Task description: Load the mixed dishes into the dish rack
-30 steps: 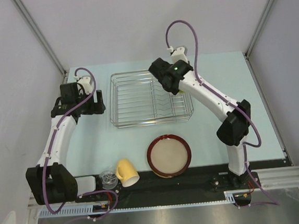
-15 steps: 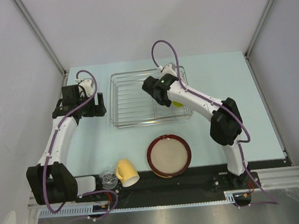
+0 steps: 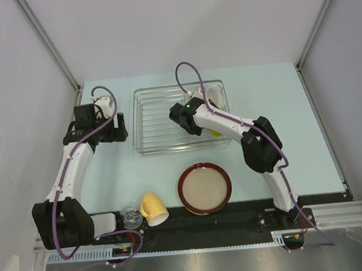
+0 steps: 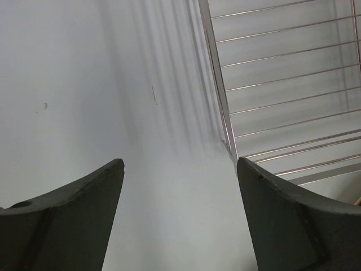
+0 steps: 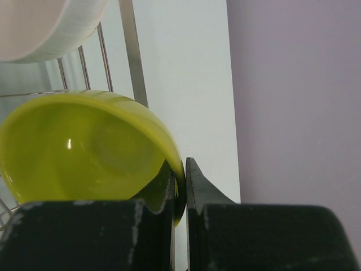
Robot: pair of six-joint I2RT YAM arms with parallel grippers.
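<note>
Black left gripper (image 4: 177, 169) hangs wide open and empty just beside the left rim of the rectangular silver wire dish rack (image 3: 181, 149), near the pale blue table (image 3: 108, 173)'s left edge; over the rack's right end the right gripper (image 5: 180, 169) pinches the round lime-green bowl (image 5: 84, 147) by its rim, below the white bowl (image 5: 45, 22), having swung leftward over the rack in the last second

ROBOTICS TEST CELL, NOT A KITCHEN: Two white arms, left (image 3: 73, 167) and right (image 3: 257, 141), stand bolted to a black base rail (image 3: 233, 223) at the near edge of a pale blue bench (image 3: 108, 173). Plain grey panels (image 3: 177, 21) on aluminium framing (image 3: 320, 18) box it in (purple cables (image 3: 186, 63) loop off each arm). A wire dish rack (image 3: 151, 122) and red-rimmed plate (image 3: 203, 188) sit on the bench.
</note>
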